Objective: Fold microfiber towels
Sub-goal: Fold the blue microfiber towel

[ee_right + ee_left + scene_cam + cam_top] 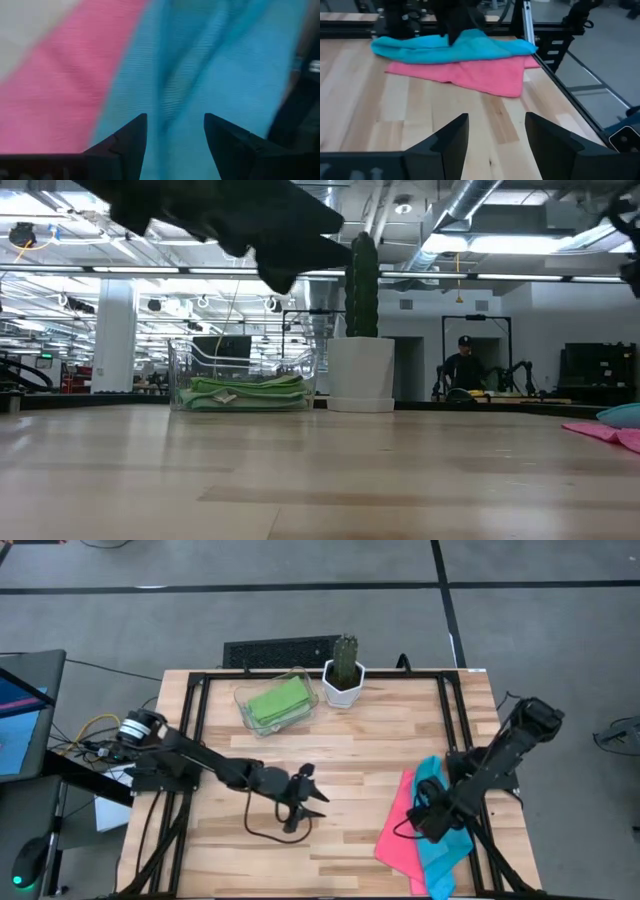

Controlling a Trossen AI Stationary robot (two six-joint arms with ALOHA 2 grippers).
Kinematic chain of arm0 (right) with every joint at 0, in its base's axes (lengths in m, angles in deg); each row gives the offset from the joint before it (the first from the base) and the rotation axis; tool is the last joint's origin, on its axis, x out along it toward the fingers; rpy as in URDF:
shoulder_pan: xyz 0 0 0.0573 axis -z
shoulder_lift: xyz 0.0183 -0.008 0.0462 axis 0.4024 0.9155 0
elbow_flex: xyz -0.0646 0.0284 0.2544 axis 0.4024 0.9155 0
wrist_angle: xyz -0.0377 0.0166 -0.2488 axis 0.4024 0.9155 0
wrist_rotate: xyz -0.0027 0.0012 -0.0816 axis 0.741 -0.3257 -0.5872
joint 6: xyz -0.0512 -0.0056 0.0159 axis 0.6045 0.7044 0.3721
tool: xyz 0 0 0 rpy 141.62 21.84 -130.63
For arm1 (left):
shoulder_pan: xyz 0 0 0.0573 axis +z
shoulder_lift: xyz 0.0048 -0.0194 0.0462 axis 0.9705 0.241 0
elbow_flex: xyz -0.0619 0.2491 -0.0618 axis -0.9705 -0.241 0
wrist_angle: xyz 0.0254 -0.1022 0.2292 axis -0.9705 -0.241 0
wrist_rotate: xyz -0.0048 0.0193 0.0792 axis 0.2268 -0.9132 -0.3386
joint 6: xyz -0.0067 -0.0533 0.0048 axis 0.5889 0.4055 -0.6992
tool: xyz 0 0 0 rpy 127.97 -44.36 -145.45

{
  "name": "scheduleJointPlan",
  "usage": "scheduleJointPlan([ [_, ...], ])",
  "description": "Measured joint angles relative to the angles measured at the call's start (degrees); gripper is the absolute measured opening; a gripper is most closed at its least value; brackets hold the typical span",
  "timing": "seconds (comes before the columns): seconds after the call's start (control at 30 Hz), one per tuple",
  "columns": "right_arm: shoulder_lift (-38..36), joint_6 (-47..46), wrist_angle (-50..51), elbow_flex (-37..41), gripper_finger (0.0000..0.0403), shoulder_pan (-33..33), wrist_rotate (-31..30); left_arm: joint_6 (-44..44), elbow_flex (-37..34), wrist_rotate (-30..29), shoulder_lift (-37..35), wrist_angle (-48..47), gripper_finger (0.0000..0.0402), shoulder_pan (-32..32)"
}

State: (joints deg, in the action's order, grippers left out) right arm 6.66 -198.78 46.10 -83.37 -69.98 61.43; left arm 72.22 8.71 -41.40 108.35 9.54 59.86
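Pink and cyan first: your hot pink towel [397, 830] lies flat near the right front corner of the worktop [380, 740], and the cyan blue towel [440, 845] lies bunched on top of it, overlapping its right side. Both sit unfolded.

Your right tool [175, 135] hangs directly over the cyan towel, fingers spread apart with nothing between them. From the wrist camera the cloth fills the frame, cyan under the gap and pink off to one side. Whether the fingertips touch the fabric I cannot tell; the view is blurred.

Your left tool [495, 137] is over bare wood near the middle front of the worktop, fingers wide and empty, pointed toward the pink and cyan pair, well apart from them.

At the back of the worktop, a clear plastic tray [245, 698] holds folded green towels [280, 702], stacked; in the low view they appear as a neat pile of pale and bright green layers. Just beside the tray stands a cactus [345, 658] in a white pot [343, 690].

Far behind the worktop, a person [462, 370] shows in the room.
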Motion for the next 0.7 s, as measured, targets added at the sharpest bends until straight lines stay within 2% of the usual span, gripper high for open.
scheduleJointPlan([
  [0.13, 2.7, -1.7, -1.2, 1.2, 0.0214, -0.7, 0.2, -1.8, 2.9, 2.1, 1.8, -0.4, 0.0188, 1.3],
  [0.37, 5.8, -1.4, -3.9, 1.2, 0.0194, -0.7, 1.3, -3.4, 4.7, 2.1, 2.0, -0.6, 0.0188, 1.7],
  [0.7, 4.5, -0.9, -3.1, 1.2, 0.0052, -2.0, 2.8, -3.4, 4.9, 2.1, 2.0, -3.3, 0.0188, 1.7],
])
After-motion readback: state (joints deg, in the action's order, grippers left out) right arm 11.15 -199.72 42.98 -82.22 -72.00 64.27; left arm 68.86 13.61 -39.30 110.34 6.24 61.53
